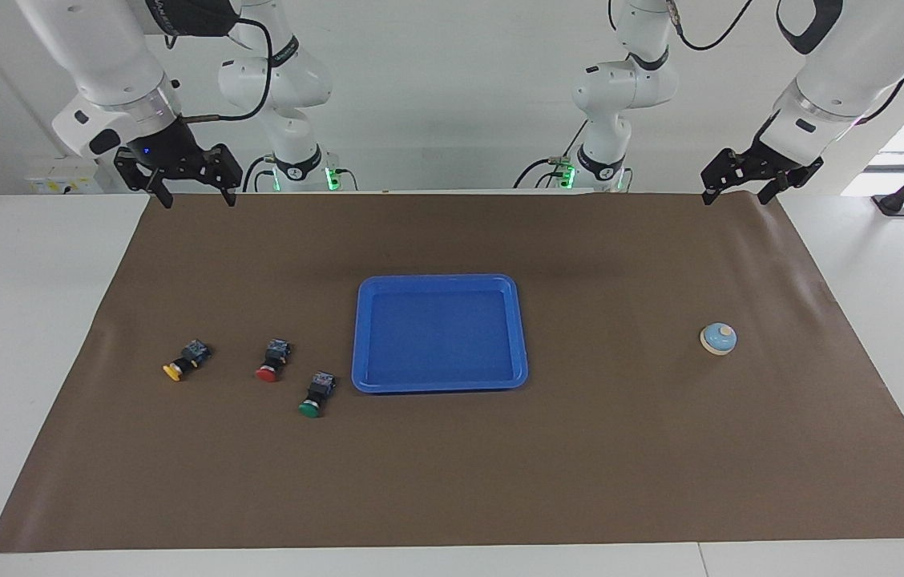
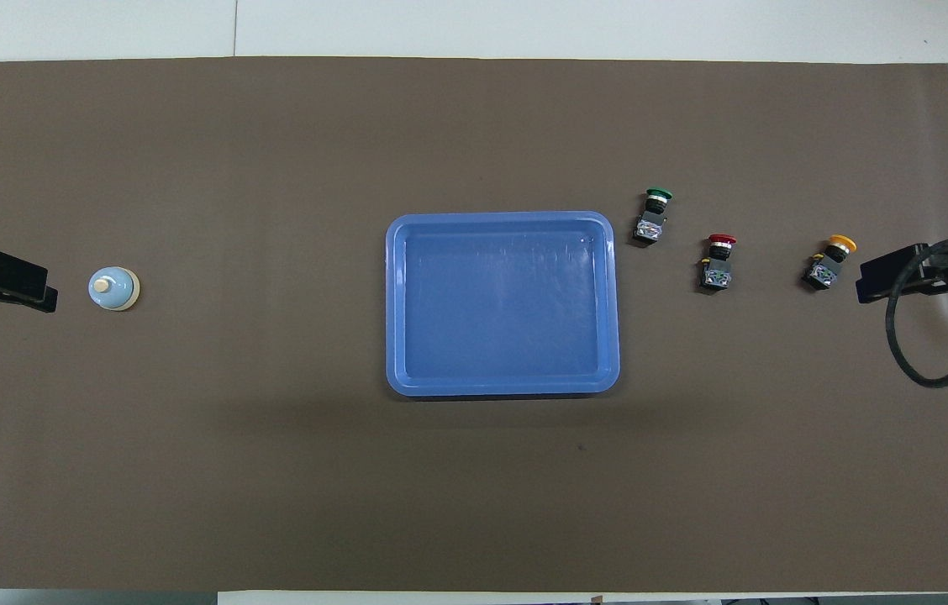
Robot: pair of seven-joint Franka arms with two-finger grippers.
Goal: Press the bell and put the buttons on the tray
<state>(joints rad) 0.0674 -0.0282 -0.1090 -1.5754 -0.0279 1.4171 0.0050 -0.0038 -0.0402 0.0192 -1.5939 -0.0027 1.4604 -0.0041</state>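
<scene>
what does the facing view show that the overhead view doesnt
Only the facing view shows the arms' upper links and bases, and both grippers whole: the right gripper and the left gripper hang open over the mat's right and left ends.

Both views show most of the mat's outline.

Both show the empty tray, the yellow button, red button and green button toward the right arm's end, and the bell toward the left arm's end.
</scene>
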